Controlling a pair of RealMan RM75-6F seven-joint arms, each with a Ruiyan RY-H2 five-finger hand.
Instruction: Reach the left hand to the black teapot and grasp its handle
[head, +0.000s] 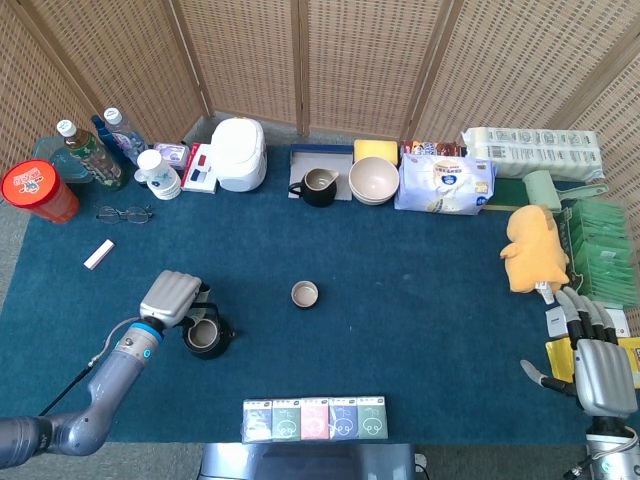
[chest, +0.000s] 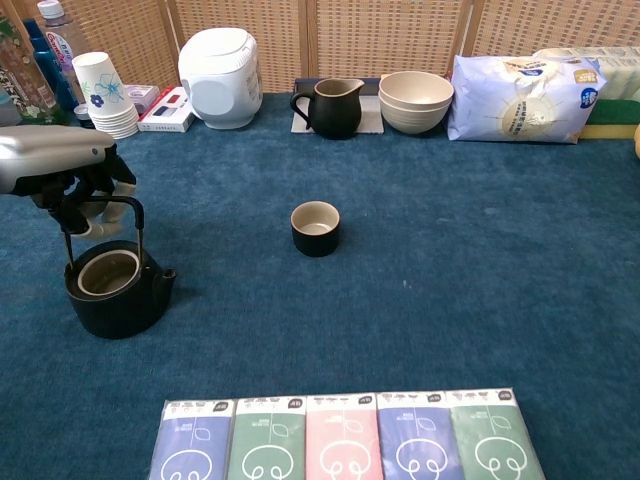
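The black teapot (chest: 118, 295) stands lidless on the blue cloth at the left, its bail handle (chest: 138, 222) upright; in the head view the teapot (head: 207, 337) is left of centre. My left hand (chest: 70, 172) sits over the top of the handle with its fingers curled down around the bar; in the head view the left hand (head: 172, 298) covers the handle's top. My right hand (head: 604, 372) rests at the far right table edge, fingers spread, holding nothing.
A small black cup (chest: 315, 228) stands mid-table. Along the back are paper cups (chest: 103, 95), a white cooker (chest: 220, 64), a black pitcher (chest: 332, 107), bowls (chest: 415, 101) and a tissue pack (chest: 519, 98). Coloured packets (chest: 340, 436) line the front edge.
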